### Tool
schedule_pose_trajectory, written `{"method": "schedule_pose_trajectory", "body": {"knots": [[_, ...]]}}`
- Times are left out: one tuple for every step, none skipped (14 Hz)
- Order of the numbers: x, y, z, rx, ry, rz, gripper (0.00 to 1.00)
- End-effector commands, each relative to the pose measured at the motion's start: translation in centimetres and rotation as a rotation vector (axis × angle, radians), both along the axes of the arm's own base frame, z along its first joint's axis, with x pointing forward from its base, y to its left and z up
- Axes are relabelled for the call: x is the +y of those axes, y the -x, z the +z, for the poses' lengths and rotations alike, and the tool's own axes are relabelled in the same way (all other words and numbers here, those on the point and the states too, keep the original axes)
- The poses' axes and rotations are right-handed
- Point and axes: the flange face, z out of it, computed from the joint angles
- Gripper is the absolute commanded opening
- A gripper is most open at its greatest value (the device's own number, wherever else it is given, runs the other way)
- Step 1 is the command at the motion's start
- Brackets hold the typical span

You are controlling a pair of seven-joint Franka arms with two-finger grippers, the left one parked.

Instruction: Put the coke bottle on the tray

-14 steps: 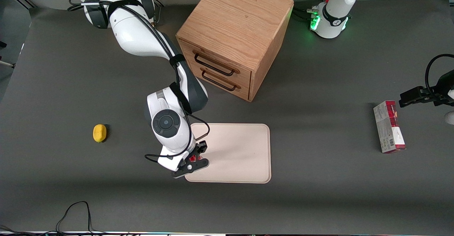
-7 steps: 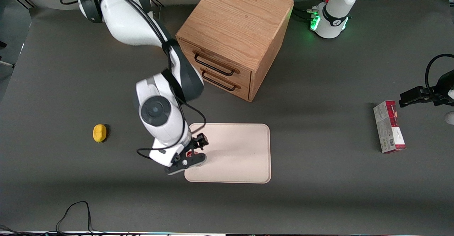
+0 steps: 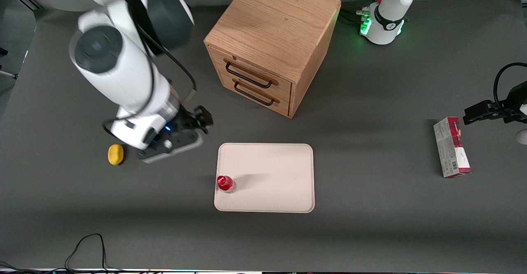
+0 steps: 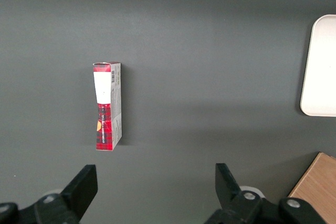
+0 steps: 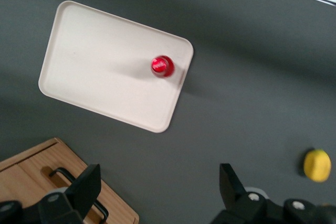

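Observation:
The coke bottle (image 3: pixel 225 183) is a small red bottle with a red cap. It stands upright on the cream-beige tray (image 3: pixel 276 171), close to the tray edge at the working arm's end. My right gripper (image 3: pixel 200 120) is open and empty, raised well above the table. It hangs between the tray and the yellow lump, apart from the bottle and farther from the front camera than it. The right wrist view looks down on the bottle (image 5: pixel 162 65) standing on the tray (image 5: pixel 100 61), with the gripper (image 5: pixel 159 178) wide open above bare table.
A wooden drawer cabinet (image 3: pixel 271 43) with two handles stands farther from the front camera than the tray. A yellow lump (image 3: pixel 115 154) lies toward the working arm's end. A red-and-grey carton (image 3: pixel 451 147) lies toward the parked arm's end. A black cable (image 3: pixel 88 245) lies at the near edge.
The gripper let go of the bottle on the tray, then rose and drew away toward the yellow lump. The bottle stays standing on the tray.

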Motion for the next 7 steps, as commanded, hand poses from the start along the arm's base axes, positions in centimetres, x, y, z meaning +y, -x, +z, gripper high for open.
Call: {"method": "schedule_pose_trajectory", "body": {"knots": [[-4.6, 3.3, 1.7, 0.055, -0.009, -0.063, 1.00], [-6.5, 4.0, 2.1, 0.066, -0.008, -0.078, 1.00], [-8.6, 4.5, 2.8, 0.058, 0.006, -0.092, 1.00], [-11.3, 4.4, 3.1, 0.062, 0.003, -0.126, 1.00], [-14.4, 4.4, 3.4, 0.068, -0.009, -0.168, 1.00], [-16.0, 4.7, 3.6, 0.076, -0.020, -0.185, 1.00], [-18.1, 4.9, 3.8, 0.080, -0.030, -0.214, 1.00]]}}
